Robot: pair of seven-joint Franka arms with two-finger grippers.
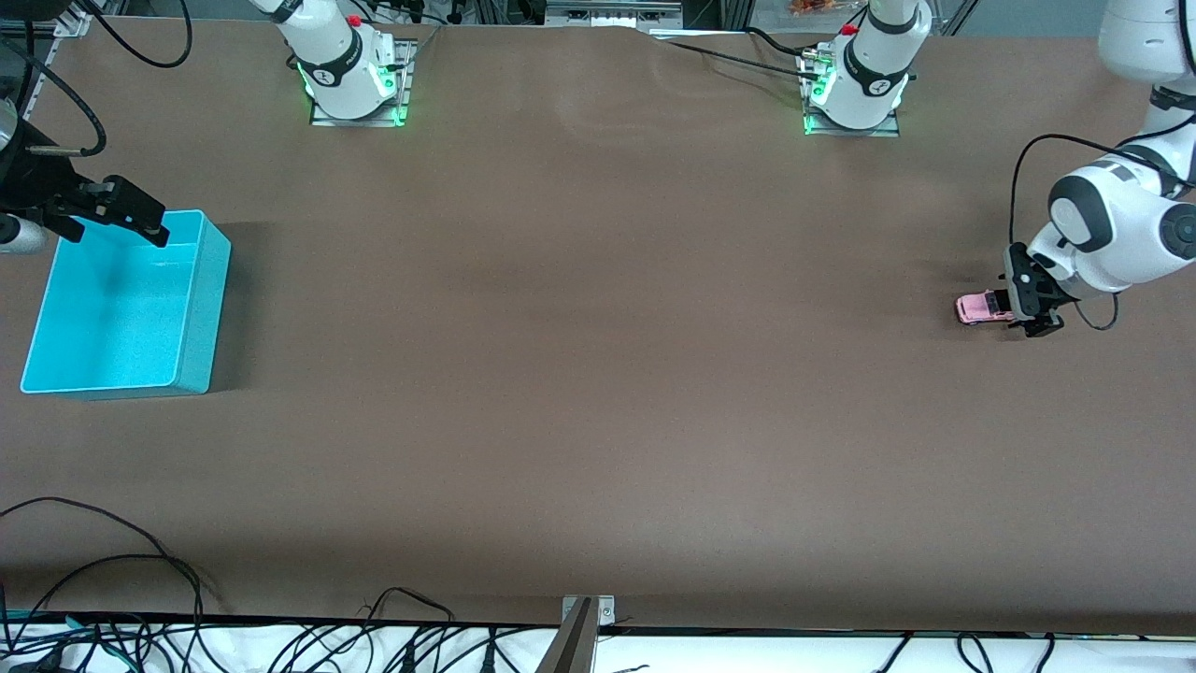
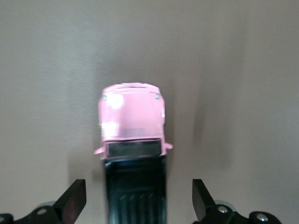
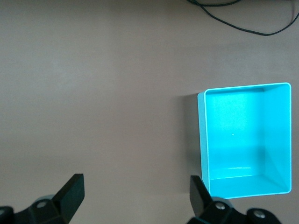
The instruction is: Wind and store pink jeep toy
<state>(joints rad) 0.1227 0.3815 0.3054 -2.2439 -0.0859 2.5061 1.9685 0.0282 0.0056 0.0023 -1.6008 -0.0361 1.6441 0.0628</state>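
The pink jeep toy (image 1: 979,307) rests on the brown table toward the left arm's end. In the left wrist view its pink hood (image 2: 132,116) points away from the gripper and its black roof lies between the fingers. My left gripper (image 1: 1031,307) (image 2: 138,200) is open, low at the jeep's rear, and a gap shows between each finger and the car's sides. The turquoise bin (image 1: 213,308) (image 3: 202,135) stands empty at the right arm's end. My right gripper (image 1: 138,219) (image 3: 135,193) hangs open and empty over the bin's rim on the robots' side.
The two arm bases (image 1: 350,79) (image 1: 855,89) stand along the table's edge on the robots' side. Cables (image 1: 140,570) trail over the table edge nearest the front camera, where a metal bracket (image 1: 581,636) also sticks up. Bare brown table lies between jeep and bin.
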